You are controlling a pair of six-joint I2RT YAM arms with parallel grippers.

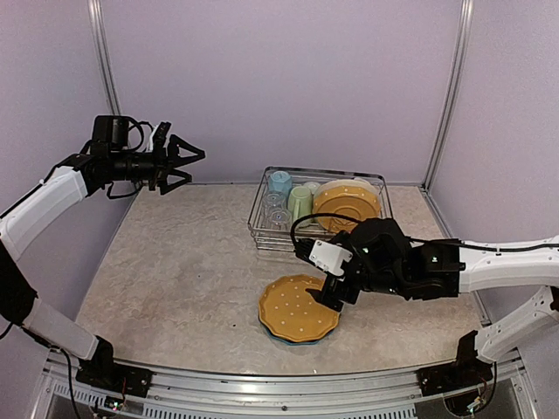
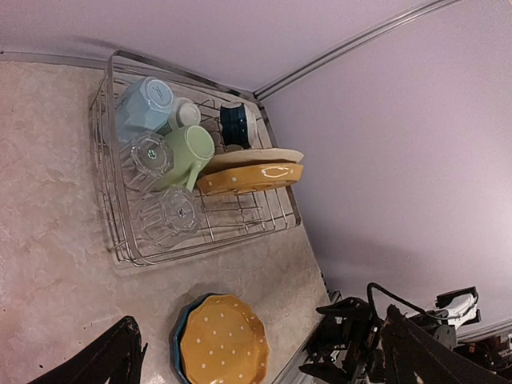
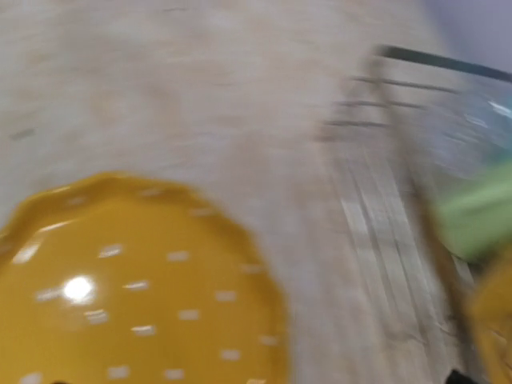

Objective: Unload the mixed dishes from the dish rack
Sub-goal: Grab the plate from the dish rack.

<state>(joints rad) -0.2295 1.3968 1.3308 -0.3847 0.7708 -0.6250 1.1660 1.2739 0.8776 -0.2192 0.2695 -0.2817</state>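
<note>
- The left claw (image 1: 194, 168) hangs wide open and holds nothing, above the table's (image 1: 175, 262) 10 o'clock corner.
- The right claw (image 1: 335, 294) is at the 3 o'clock edge of the dotted plate (image 1: 293, 307); it is wide open.
- The dotted plate lies on a blue plate (image 2: 175, 340), at 6 o'clock from the rack (image 1: 259, 229).
- The rack holds a green mug (image 1: 300, 202), a blue mug (image 1: 279, 182), glasses (image 1: 273, 201) and a yellow plate (image 1: 348, 207).

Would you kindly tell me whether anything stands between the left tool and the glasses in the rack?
Nothing visible does. The left tool hangs open above the table at far left, with only bare tabletop between it and the rack. The glasses sit on the rack's left side, uncovered from above; the green mug lies beside them.
</note>
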